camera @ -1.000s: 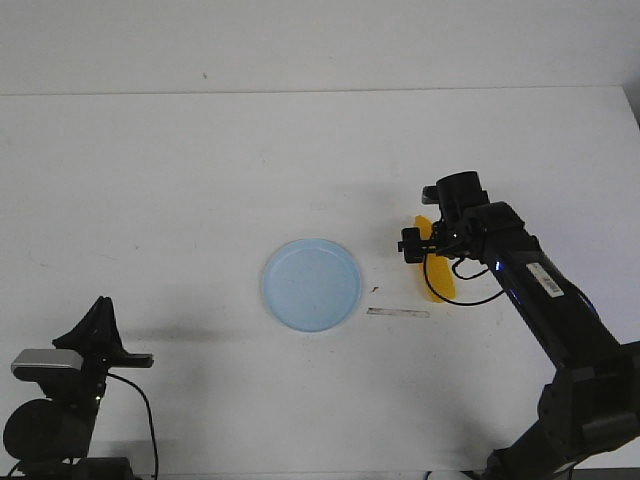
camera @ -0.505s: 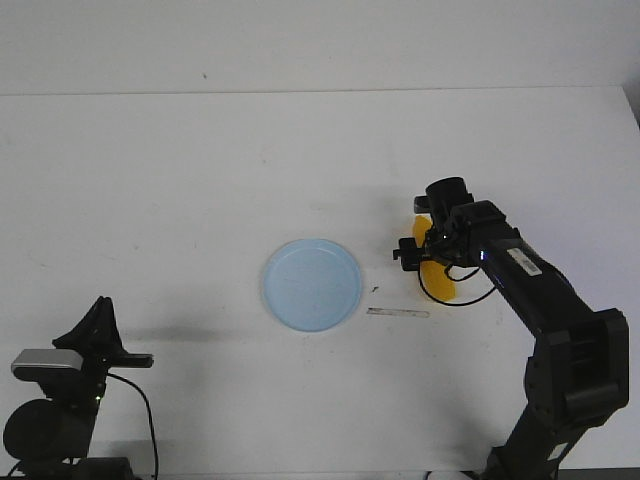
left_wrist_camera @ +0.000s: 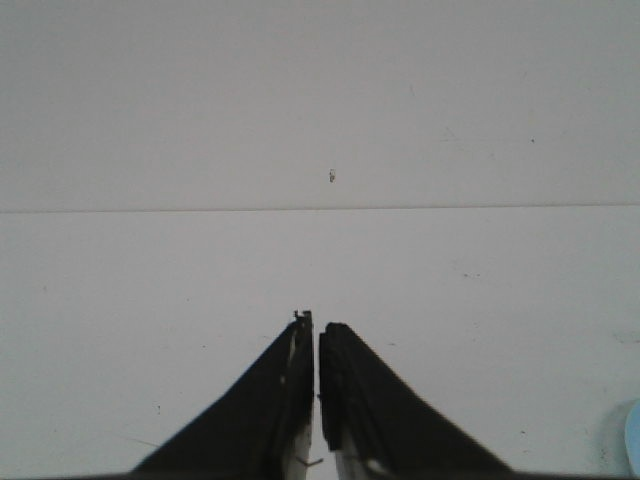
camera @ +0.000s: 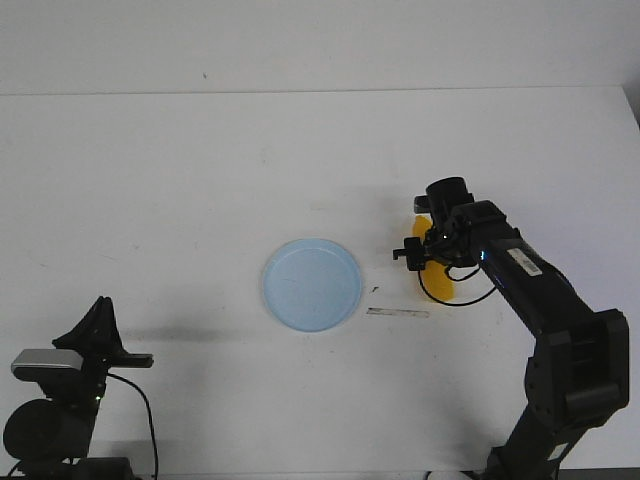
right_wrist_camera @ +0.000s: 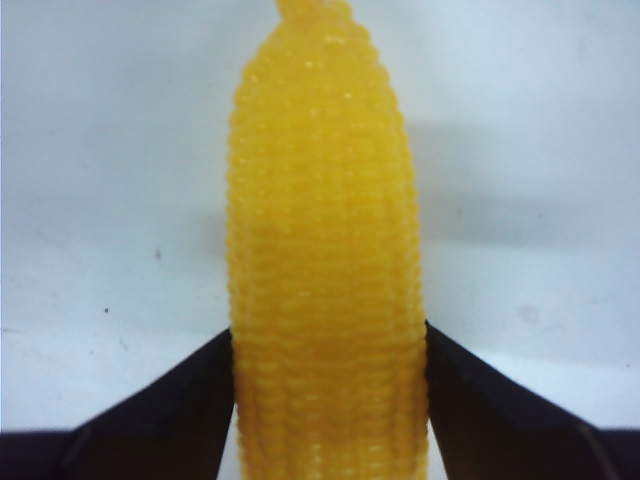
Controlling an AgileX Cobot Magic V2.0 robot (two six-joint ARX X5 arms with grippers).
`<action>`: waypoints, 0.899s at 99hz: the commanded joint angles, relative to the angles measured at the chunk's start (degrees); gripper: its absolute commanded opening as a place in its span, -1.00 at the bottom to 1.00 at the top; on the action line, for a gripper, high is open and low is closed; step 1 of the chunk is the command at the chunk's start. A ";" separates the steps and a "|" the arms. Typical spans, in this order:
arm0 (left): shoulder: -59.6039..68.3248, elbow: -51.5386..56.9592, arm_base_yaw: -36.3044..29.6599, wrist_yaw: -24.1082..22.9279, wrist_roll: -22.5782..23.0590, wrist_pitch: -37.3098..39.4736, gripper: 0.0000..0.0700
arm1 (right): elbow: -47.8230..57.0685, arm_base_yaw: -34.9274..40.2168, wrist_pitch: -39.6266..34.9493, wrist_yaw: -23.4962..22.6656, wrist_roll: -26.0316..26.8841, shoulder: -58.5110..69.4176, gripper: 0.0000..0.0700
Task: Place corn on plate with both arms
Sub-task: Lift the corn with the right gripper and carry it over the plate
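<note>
The yellow-orange corn [camera: 441, 285] lies to the right of the pale blue plate [camera: 312, 284], apart from it. My right gripper [camera: 428, 252] is down over the corn, and black cable crosses it. In the right wrist view the corn [right_wrist_camera: 325, 250] fills the middle, with a black finger pressed against each side; the right gripper [right_wrist_camera: 328, 335] is shut on it. I cannot tell whether the corn is off the table. My left gripper [camera: 100, 312] sits at the near left, far from both. In its wrist view the left gripper [left_wrist_camera: 317, 322] is shut and empty.
A thin grey strip [camera: 398, 313] lies on the white table between plate and corn, with a small dark mark [camera: 375, 289] beside it. The table's far edge [camera: 320, 92] meets a white wall. A sliver of the plate [left_wrist_camera: 634, 440] shows in the left wrist view.
The right gripper shifted slightly left toward the plate with the corn between its fingers, and the right arm folded in closer. The left arm has not moved.
</note>
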 commanded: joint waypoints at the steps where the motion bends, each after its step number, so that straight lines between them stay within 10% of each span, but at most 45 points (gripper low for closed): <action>1: -0.13 0.55 0.04 -0.26 0.74 0.72 -1.00 | 1.27 0.31 0.15 -0.11 -0.28 0.04 -0.05; 23: -0.13 0.55 0.04 -0.26 0.74 0.74 -1.00 | 3.78 2.43 0.15 -3.45 -0.07 -3.67 -0.05; 57: -0.13 0.55 0.04 -0.26 0.74 0.74 -1.00 | 4.68 10.19 6.21 -25.92 8.04 -3.85 -0.05; 89: -0.13 0.55 0.04 -0.26 0.74 0.74 -1.00 | 4.63 17.86 9.62 -26.77 12.63 0.35 -0.05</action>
